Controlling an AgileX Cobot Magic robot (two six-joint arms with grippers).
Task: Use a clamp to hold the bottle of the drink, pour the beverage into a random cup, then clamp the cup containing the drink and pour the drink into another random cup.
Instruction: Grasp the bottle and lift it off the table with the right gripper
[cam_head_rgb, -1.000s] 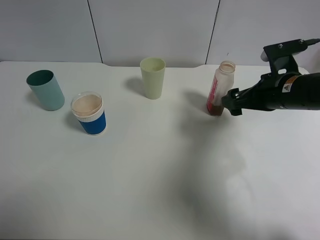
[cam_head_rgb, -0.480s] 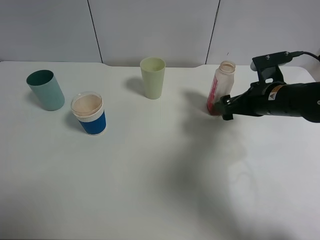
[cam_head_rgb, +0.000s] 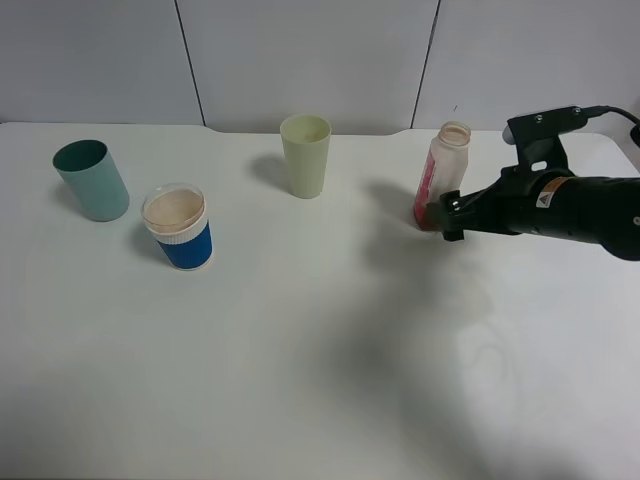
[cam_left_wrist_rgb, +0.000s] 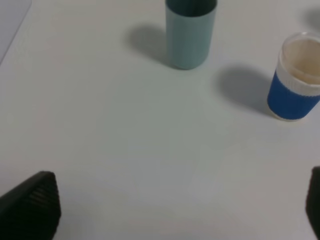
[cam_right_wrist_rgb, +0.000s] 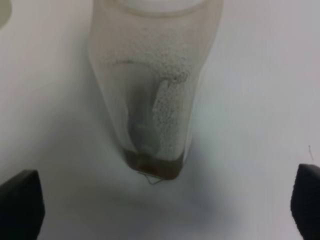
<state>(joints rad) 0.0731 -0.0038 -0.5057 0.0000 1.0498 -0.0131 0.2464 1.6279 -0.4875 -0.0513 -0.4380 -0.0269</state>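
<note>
From above, the right gripper (cam_head_rgb: 446, 214) has slid in since a second ago to the foot of the upright bottle (cam_head_rgb: 445, 170) at the right rear of the table (cam_head_rgb: 300, 380); the pale yellow-green tumbler (cam_head_rgb: 305, 155) and blue cup (cam_head_rgb: 178, 228) have not moved. The left wrist view shows the left gripper (cam_left_wrist_rgb: 172, 210) spread wide above the table near the blue cup. The right wrist view shows wide jaws either side of the bottle, clear of it, with brown beverage (cam_right_wrist_rgb: 152, 167) at its bottom

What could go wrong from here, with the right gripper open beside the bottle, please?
1. The right gripper sits low, near the base of the tall, slim bottle; a nudge or an off-centre squeeze might tip it.
2. The bottle's neck is uncapped, so a topple could spill the brown beverage onto the table.
</note>
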